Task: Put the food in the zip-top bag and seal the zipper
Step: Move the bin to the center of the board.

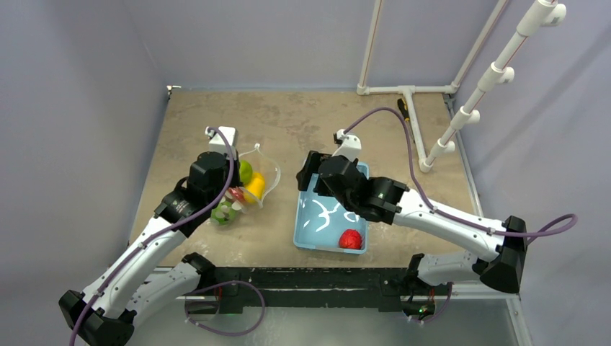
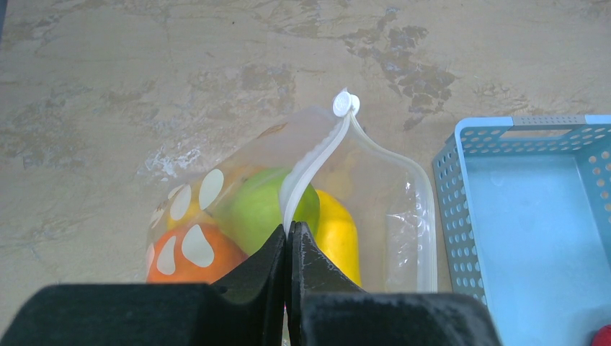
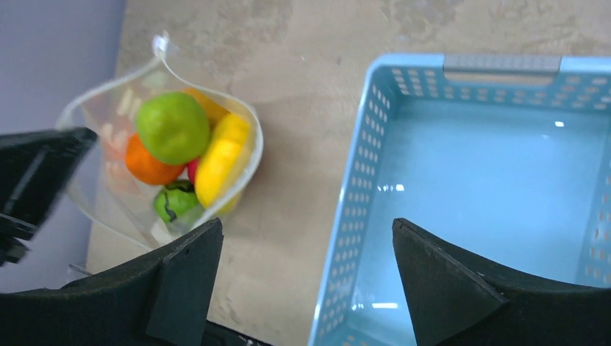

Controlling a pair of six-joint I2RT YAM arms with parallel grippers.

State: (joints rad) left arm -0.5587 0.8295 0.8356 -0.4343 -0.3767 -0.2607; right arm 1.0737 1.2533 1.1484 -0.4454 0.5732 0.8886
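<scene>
Left gripper [image 2: 290, 235] tight on zipper [image 2: 320, 151]

One bag [image 2: 411, 216] (five fruits [image 3: 173, 126] showing), one basket [image 3: 357, 194], one red fruit [image 1: 351, 238].

- The left gripper [image 2: 290, 234] is pinched tight on the white zipper [image 2: 317, 155] of the dotted bag [image 2: 403, 216].
- The bag's mouth gapes open.
- Inside lie a green fruit [image 2: 252, 205], a yellow fruit [image 2: 339, 234] and an orange fruit [image 2: 191, 263].
- A blue basket [image 2: 450, 209] stands just right of the bag on the table [image 2: 144, 86].
</scene>
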